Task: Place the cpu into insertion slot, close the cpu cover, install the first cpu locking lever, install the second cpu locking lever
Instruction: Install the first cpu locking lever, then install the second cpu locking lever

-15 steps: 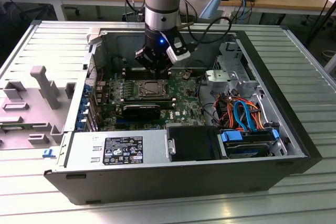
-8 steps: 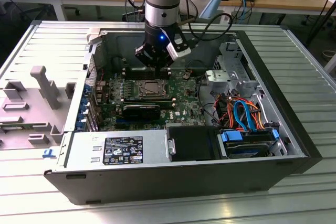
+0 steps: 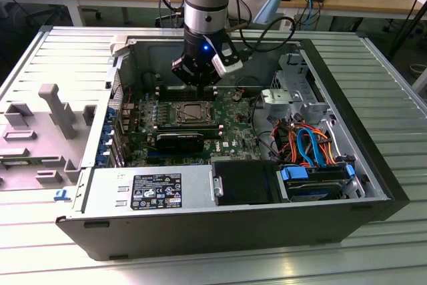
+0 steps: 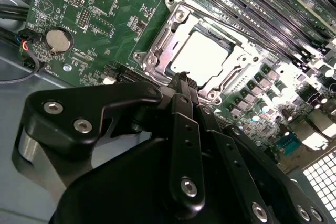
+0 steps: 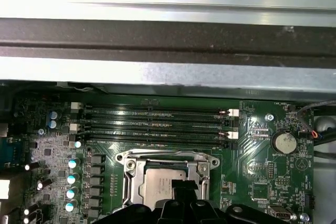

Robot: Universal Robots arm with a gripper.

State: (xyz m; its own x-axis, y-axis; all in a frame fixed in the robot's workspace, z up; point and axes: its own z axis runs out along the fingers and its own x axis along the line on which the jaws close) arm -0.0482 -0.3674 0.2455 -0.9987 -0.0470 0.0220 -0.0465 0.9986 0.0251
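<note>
In an open computer case, the insertion slot (image 3: pixel 193 113) sits on the green board. The cpu (image 4: pixel 202 55), silvery and square, lies inside it, also seen in the first wrist view (image 5: pixel 160 184). The cpu cover (image 4: pixel 157 45) lies flat around the chip as a silver frame with screws at its corners. My gripper (image 3: pixel 198 87) hangs just above the socket's far edge. Its black fingers (image 4: pixel 184 124) are pressed together into one narrow tip, shut on nothing. That tip (image 4: pixel 182 77) points at the socket's rim and hides part of the frame. I cannot tell how the locking levers stand.
Long black memory slots (image 5: pixel 157 124) run beside the socket. A coin battery (image 4: pixel 58 40) sits on the board. A black card (image 3: pixel 180 140), the power supply (image 3: pixel 153 188) and a drive bay with coloured cables (image 3: pixel 310 148) fill the case. The case wall (image 5: pixel 168 51) rises close by.
</note>
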